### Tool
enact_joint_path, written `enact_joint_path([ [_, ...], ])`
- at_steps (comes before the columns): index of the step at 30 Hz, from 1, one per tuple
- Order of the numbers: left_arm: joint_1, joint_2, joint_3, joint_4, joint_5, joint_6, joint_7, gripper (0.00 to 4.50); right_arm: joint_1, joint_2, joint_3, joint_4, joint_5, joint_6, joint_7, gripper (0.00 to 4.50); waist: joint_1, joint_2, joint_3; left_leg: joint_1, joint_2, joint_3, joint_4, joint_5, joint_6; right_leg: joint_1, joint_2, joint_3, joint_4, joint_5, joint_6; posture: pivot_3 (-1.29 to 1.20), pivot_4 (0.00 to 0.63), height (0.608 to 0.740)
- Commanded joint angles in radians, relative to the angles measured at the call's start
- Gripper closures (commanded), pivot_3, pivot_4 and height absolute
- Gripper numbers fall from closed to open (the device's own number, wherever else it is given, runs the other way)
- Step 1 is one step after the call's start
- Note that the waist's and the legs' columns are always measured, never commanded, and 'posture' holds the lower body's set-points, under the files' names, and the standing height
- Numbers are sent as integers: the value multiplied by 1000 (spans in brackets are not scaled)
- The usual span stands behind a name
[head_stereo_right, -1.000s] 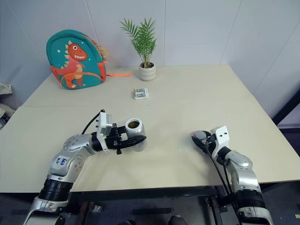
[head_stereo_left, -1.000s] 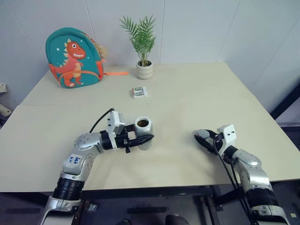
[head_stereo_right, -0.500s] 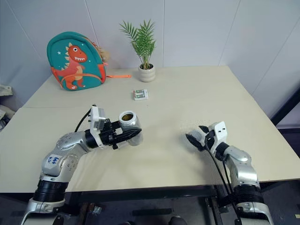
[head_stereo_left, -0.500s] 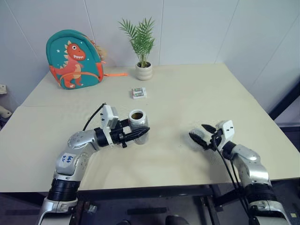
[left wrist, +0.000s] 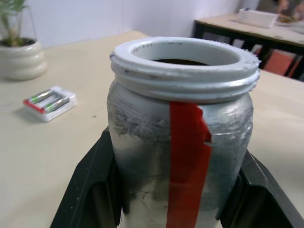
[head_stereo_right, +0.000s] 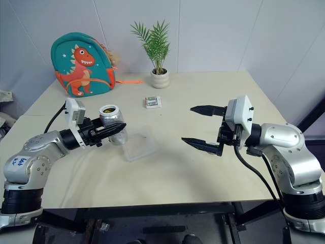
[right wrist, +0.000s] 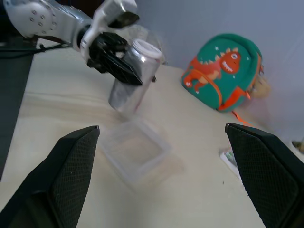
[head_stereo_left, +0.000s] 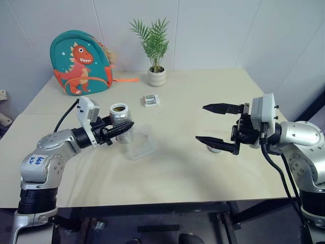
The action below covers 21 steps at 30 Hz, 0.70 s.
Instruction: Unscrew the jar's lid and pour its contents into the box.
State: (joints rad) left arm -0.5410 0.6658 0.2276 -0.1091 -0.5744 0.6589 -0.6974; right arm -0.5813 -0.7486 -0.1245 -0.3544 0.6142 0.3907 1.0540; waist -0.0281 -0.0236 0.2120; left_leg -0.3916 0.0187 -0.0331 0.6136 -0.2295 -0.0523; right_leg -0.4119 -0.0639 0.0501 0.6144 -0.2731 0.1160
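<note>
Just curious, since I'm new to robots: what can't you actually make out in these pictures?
- Jar contents: left wrist view, rim hides all but a dark sliver.
- Lid: left eye view, mostly behind the right gripper.
- Packet label: too small.
- Box: right wrist view, blurred.

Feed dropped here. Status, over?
Left pincer shut on open jar, upright. Right pincer open, empty. Box beside jar, unobstructed.

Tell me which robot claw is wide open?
The right gripper: its two black fingers stand far apart, holding nothing. The left gripper is clamped around the silvery, red-taped jar.
</note>
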Motion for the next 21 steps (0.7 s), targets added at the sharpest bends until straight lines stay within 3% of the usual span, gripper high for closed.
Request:
enact_joint_path([
  [1, -23, 5, 5, -7, 55, -37, 56, 2499, -17, 2, -2, -35, 19, 17, -27, 25, 1, 0, 0, 0, 0, 0, 0, 0, 0, 0, 0, 0, -1, 0, 0, 0, 150, 740],
  [7, -57, -5, -57, 112, 222, -213, 111, 2499, 19, 36, 28, -9, -16, -8, -45, 25, 1, -1, 0, -2, 0, 1, 0, -2, 1, 0, 0, 0, -4, 1, 1, 0, 150, 740],
  [11, -75, 29, -157, 163, 413, -361, 154, 2499, 17, 55, 37, 15, -29, -18, -50, 25, 1, -1, 0, -2, 0, 2, -1, -2, 2, -1, 0, 0, -4, 1, 2, 0, 150, 740],
  [15, -85, 87, -306, 180, 717, -592, 255, 2499, 13, 74, 36, 41, -36, -21, -59, 25, 1, -1, 0, -2, 0, 2, -1, -3, 2, -1, -1, 0, -4, 1, 2, 0, 150, 740],
  [19, -168, 165, -426, 244, 1130, -775, 555, 2499, 18, 97, 39, 49, -41, -20, -75, 25, 3, -1, 0, -4, 0, 3, -1, -4, 2, -3, -1, 1, -4, 2, 3, 0, 150, 740],
  [21, -206, 186, -448, 277, 1253, -803, 668, 2499, 23, 106, 41, 49, -44, -20, -82, 25, 2, -1, 1, -5, 0, 3, -1, -4, 3, -3, -1, 1, -4, 2, 4, 0, 150, 740],
])
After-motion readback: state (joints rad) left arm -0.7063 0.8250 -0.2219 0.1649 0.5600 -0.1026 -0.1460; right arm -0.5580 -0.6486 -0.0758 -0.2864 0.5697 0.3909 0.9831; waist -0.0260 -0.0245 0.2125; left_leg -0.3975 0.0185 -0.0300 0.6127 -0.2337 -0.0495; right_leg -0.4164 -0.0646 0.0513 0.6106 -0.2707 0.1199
